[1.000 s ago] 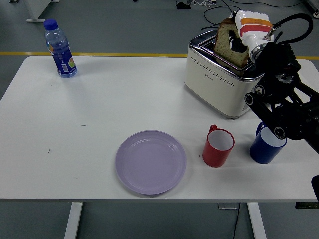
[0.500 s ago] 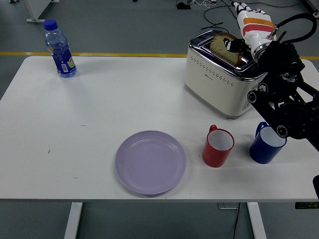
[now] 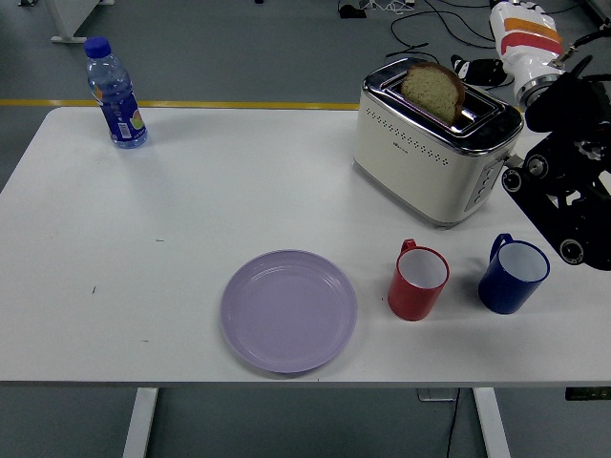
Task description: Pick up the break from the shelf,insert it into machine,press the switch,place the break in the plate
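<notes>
Bread slice seated in toaster, insert step done. Right hand above, apart, fingers' state unclear. Next: press side switch.

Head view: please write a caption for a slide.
Bread slice sits in the toaster; right hand raised beside it.

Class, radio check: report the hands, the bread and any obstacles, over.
Right hand up beside the toaster, holding nothing. Left hand out of view. Bread slice sitting in toaster slot, top showing. Red mug and blue mug stand in front of toaster, right of plate.
</notes>
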`<state>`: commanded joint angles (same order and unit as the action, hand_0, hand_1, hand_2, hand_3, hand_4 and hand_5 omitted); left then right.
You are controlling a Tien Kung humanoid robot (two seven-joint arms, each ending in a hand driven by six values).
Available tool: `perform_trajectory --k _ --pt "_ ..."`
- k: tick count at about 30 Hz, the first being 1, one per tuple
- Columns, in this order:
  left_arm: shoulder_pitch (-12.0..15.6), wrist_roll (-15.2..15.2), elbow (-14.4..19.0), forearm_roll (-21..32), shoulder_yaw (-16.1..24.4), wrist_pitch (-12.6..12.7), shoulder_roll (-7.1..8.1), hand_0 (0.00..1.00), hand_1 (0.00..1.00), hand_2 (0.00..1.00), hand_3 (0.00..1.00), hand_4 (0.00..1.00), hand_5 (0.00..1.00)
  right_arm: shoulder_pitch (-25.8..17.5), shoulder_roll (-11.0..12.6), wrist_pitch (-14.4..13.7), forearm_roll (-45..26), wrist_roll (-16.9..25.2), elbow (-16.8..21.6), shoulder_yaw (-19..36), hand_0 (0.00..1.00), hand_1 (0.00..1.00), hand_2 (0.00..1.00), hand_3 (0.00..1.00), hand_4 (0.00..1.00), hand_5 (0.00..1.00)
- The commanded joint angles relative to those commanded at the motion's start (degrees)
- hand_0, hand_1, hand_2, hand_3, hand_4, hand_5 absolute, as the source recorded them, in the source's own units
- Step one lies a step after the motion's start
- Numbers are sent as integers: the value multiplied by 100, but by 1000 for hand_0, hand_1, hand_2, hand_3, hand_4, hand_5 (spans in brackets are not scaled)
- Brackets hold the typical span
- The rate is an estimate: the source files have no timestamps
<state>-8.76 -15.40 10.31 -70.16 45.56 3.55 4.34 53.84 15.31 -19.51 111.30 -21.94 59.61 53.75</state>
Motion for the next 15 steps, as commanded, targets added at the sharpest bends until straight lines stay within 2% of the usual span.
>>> perform_trajectory --k 3,4,9,10,15 --pt "6 -2 0 -15 19 -2 -1 652 601 595 598 331 935 -200 207 -285 -479 10 295 146 818 771 899 992 755 256" --pt "11 -1 0 -22 20 -5 0 652 599 596 599 331 936 -328 331 -418 -698 64 457 212 334 402 510 897 739 322" --pt "39 -2 0 -41 33 -10 4 652 599 596 599 331 936 -840 764 -777 -1553 319 1064 442 334 402 510 897 739 322" --pt "45 -3 0 -49 38 -12 4 651 599 596 598 331 937 -941 825 -806 -1765 372 1159 475 201 275 380 847 724 383" --pt "63 -10 0 -95 69 -18 2 651 599 596 598 331 937 -1432 1135 -818 -2404 485 1543 660 201 275 380 847 724 383"
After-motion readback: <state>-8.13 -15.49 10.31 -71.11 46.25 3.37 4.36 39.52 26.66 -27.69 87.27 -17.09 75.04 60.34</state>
